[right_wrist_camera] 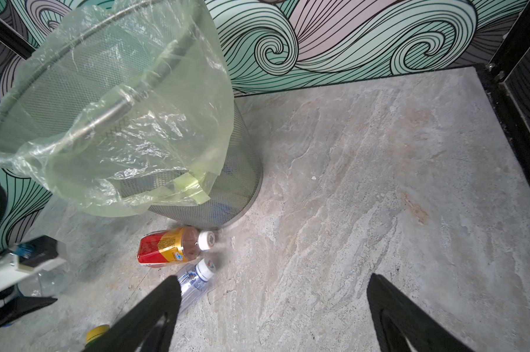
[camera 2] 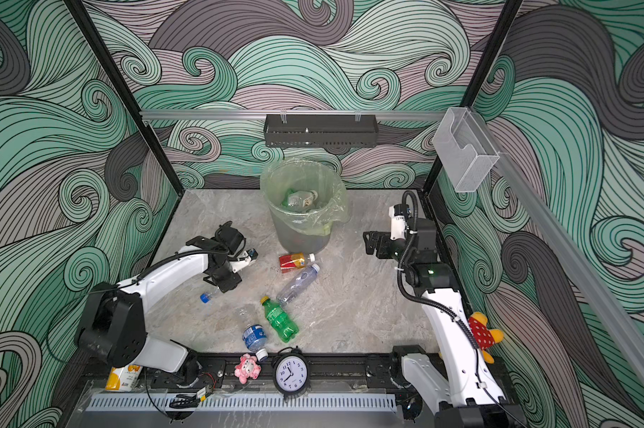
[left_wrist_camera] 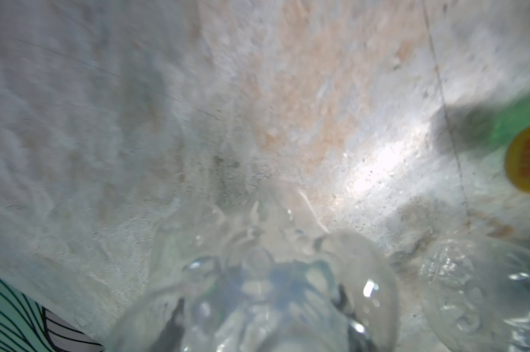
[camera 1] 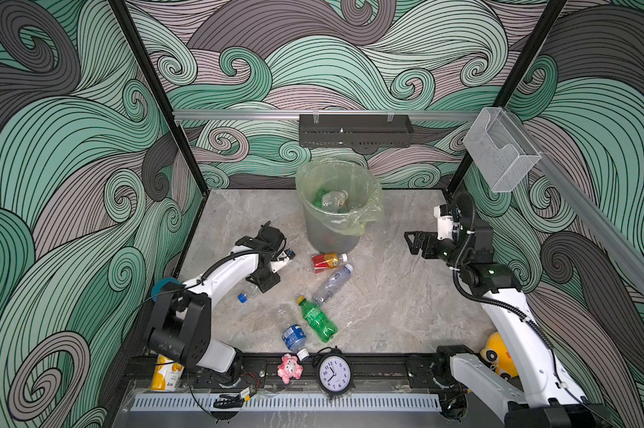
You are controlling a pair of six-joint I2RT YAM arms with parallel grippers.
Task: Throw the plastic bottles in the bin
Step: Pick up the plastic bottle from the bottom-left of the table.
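step: grasp closed, lift due
left gripper (camera 1: 263,283): 9 o'clock, jaws pinching blue-capped bottle (camera 1: 248,292) lying flat
right gripper (right_wrist_camera: 273,279): 3 o'clock, jaws spread, empty
next: raise bottle over tall rim of bin (camera 1: 331,233) at 12 o'clock, release
left wrist only: clear bottle base (left_wrist_camera: 257,289) between jaws; top views hide it

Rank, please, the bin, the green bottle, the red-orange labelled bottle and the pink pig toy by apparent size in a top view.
1. bin
2. green bottle
3. red-orange labelled bottle and pink pig toy: about alike; the pig sits nearer the camera, so unranked.
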